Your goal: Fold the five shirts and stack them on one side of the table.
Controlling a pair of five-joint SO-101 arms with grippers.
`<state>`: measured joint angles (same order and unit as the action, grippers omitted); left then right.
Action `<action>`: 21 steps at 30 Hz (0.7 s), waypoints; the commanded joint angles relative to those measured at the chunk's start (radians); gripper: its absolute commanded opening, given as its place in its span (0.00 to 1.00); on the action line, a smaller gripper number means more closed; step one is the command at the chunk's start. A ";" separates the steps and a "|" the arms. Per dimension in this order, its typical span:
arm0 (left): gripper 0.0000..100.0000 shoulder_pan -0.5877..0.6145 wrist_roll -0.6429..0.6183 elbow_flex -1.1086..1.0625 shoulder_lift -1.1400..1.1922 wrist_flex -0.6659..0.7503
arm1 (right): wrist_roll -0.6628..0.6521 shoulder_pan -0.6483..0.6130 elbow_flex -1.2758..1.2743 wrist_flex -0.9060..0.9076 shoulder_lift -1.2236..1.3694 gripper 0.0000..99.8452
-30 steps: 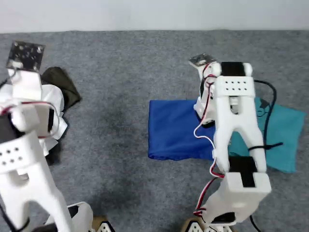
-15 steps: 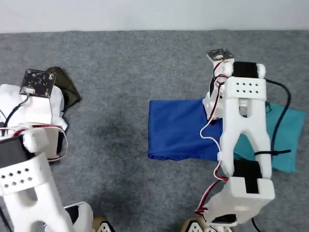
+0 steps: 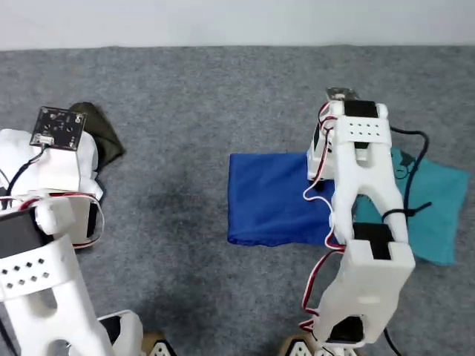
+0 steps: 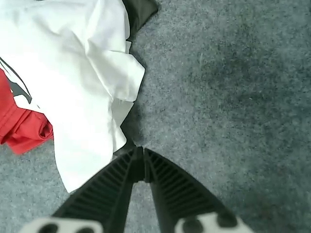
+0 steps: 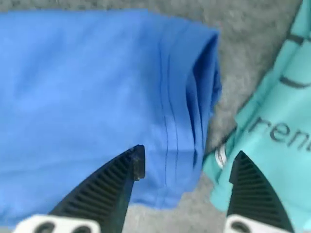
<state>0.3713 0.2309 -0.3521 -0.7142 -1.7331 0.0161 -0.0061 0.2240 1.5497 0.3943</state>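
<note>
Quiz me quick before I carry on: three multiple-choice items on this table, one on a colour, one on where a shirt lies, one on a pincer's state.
1. In the left wrist view, the brightly coloured shirt at the edge of the white shirt is: A yellow; B red; C purple.
2. The blue shirt lies: A on the white shirt; B beside the teal shirt; C under the white shirt.
3. The right pincer is: A shut on the blue shirt; B shut on the teal shirt; C open.

Answers:
1 B: the red shirt sticks out by the white one.
2 B: the high view shows blue and teal side by side.
3 C: its fingers stand apart above the blue shirt's edge.
</note>
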 commanded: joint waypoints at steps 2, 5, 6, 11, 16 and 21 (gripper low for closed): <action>0.00 -0.005 0.011 0.013 -0.025 0.009 | 0.012 -0.030 0.063 -0.085 0.033 0.29; 0.00 -0.005 0.012 0.013 -0.025 0.009 | 0.014 -0.036 0.063 -0.139 0.091 0.29; 0.00 -0.005 0.012 0.013 -0.025 0.009 | 0.014 -0.036 0.063 -0.156 0.114 0.29; 0.00 -0.005 0.012 0.013 -0.025 0.009 | 0.020 -0.036 0.063 -0.209 0.213 0.29; 0.00 -0.005 0.012 0.013 -0.025 0.009 | 0.071 -0.036 0.063 -0.191 0.262 0.26; 0.00 -0.005 0.012 0.013 -0.025 0.012 | 0.015 -0.048 0.081 -0.177 0.263 0.00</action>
<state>0.3713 0.2309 -0.3521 -0.7142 -1.7331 0.0729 -0.0322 0.2700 1.3610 0.6414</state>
